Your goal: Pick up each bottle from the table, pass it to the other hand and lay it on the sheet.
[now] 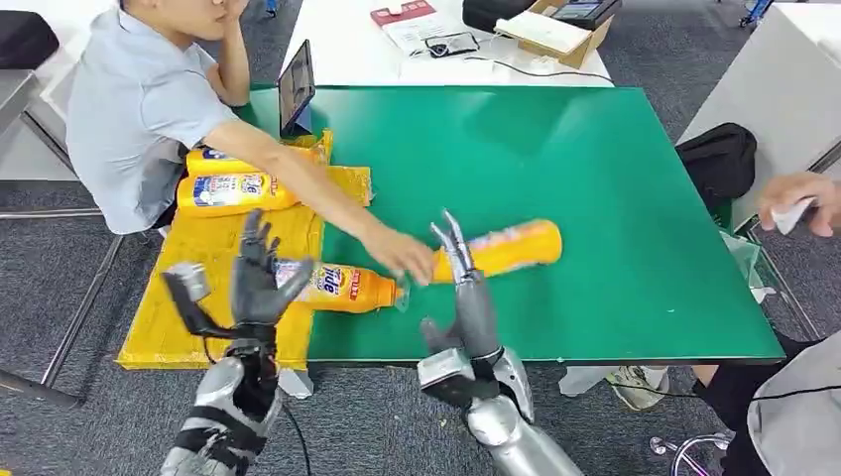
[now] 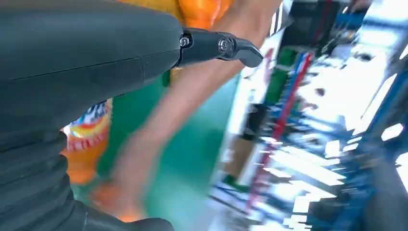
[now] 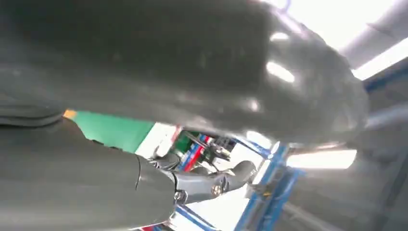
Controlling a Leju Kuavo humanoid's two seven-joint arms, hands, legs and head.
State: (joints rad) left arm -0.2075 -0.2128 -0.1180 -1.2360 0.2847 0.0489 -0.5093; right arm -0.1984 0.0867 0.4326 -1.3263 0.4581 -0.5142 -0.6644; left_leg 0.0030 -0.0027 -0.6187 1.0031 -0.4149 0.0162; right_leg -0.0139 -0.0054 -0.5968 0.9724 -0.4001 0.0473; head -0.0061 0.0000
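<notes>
A person in a grey shirt (image 1: 129, 99) sits beside the green table (image 1: 615, 198), one arm (image 1: 298, 178) extended across it. A tablet (image 1: 296, 87) stands upright at the table's far edge. A black bag (image 1: 719, 159) lies beside the table.

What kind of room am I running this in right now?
Probably a lab or workshop used for robot trials, not a home. A green work table stands on grey carpet, a white desk behind it holds a cardboard box and cables, and a person sits alongside moving a bottle.

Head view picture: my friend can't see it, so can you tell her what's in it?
A person's hand reaches across a green table to an orange bottle lying there. The robot's left hand and right hand are raised, holding nothing. Three more bottles lie on a yellow sheet.
</notes>
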